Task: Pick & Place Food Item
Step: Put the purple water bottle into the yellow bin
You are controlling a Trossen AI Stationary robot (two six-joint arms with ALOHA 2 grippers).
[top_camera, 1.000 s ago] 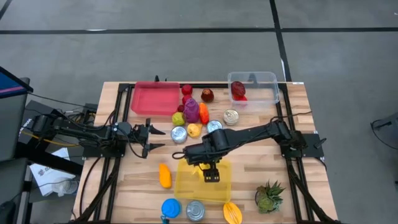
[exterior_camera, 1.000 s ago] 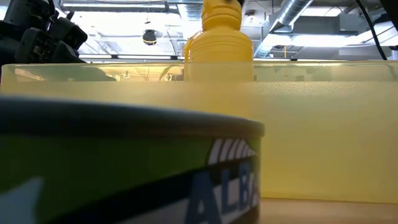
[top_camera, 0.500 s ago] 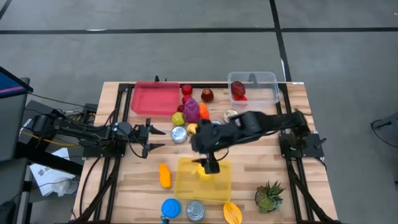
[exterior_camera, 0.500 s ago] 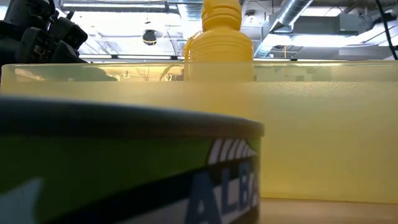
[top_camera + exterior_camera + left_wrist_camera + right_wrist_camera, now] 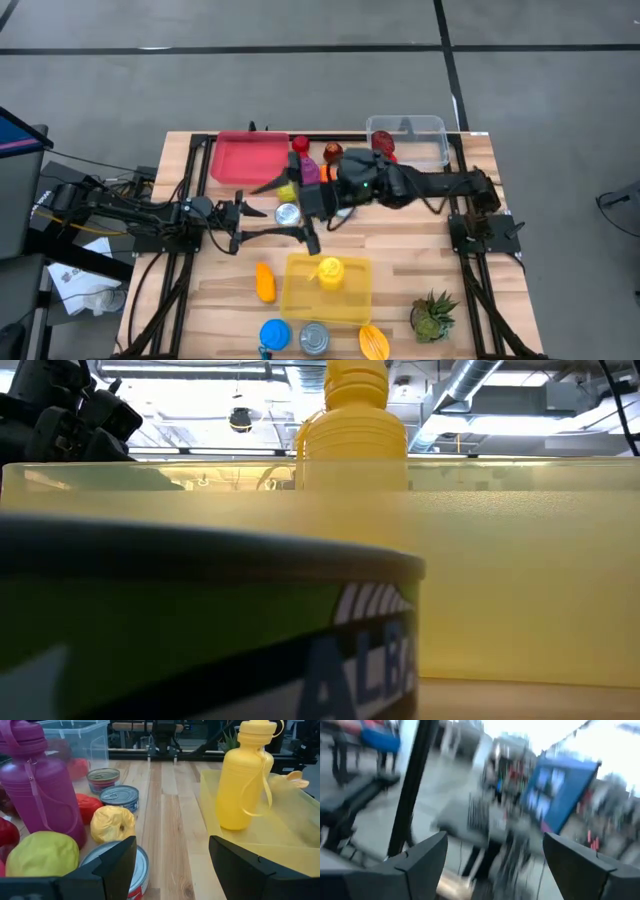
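Yellow plastic squeeze bottle [image 5: 329,270] now stands upright, released, inside the translucent yellow tray [image 5: 300,304]. Right gripper [image 5: 283,208], fingers spread and empty, has lifted away toward the food pile; placement looks done. Left gripper [image 5: 243,222] waits open nearby.

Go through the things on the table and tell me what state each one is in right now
yellow bottle: upright in the yellow bin, cap on
yellow bin: open-topped, holds only the bottle
clear container: no lid, a red item inside
red tray: nothing in it
purple bottle: standing, cap on
left gripper: open, holding nothing
right gripper: open, holding nothing, above the table
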